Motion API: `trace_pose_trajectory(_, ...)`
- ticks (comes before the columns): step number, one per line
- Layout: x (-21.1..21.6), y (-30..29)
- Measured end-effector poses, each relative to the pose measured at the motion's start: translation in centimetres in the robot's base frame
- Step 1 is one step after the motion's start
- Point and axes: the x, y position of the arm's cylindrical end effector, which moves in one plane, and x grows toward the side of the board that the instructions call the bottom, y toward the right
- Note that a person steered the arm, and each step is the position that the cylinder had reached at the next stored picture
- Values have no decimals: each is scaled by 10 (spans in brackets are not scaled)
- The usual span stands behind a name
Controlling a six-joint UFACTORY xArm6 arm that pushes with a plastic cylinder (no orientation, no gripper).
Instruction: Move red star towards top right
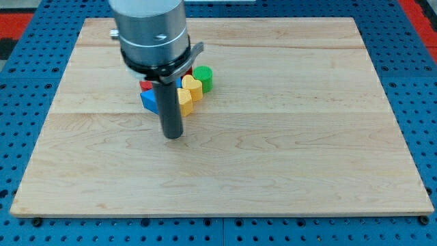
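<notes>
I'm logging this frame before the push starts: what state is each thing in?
Tip: down on the board, just below the cluster, touching no block.
Red block: mostly hidden behind the rod, shape unclear.
Blue block: partly hidden, beside the rod.
Yellow blocks: two, touching.
Green block: flat, right of cluster.

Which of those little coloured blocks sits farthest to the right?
The green block, a round one at the cluster's right end near the view's top. The yellow blocks, the blue block and the red one all lie further left.
</notes>
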Motion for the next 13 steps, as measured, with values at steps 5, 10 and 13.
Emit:
trace_pose_trajectory(5, -59, -53)
trace_pose_trajectory(10, -126, 1)
trace_pose_trajectory(13, -188, 12)
